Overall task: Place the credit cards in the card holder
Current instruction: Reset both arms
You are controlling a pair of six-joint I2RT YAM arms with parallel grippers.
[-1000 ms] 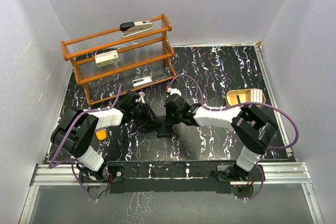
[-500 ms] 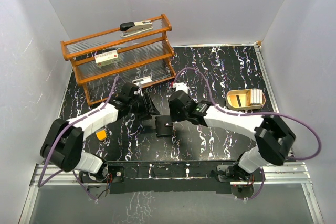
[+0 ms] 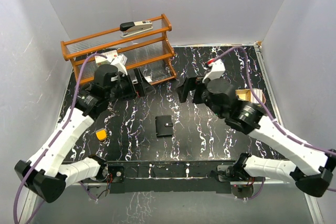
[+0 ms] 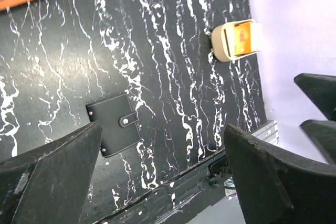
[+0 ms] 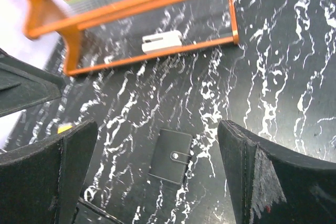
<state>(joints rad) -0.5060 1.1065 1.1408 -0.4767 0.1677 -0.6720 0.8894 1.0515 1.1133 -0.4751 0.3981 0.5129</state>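
Observation:
The card holder (image 3: 164, 126) is a small black case that lies folded flat on the marbled table, its strap fastened by the silver snap. It also shows in the left wrist view (image 4: 113, 124) and the right wrist view (image 5: 171, 156). The credit cards are out of view; none lies loose on the table. My left gripper (image 3: 140, 83) hangs high, up and to the left of the card holder, open and empty (image 4: 163, 128). Raised up and to the right of it, my right gripper (image 3: 190, 90) is just as open and empty (image 5: 157, 124).
A wooden rack (image 3: 121, 61) stands at the back left with a stapler (image 3: 136, 26) on top, a small box (image 3: 107, 56) on its middle shelf and a white item (image 5: 161, 41) on its lowest one. An orange block (image 3: 101, 135) lies front left. A tan tray (image 4: 237, 40) sits at the right.
Both grippers opened, let go at the card holder, then rose and drew apart towards the back. The card holder now lies alone, shut, on the table.

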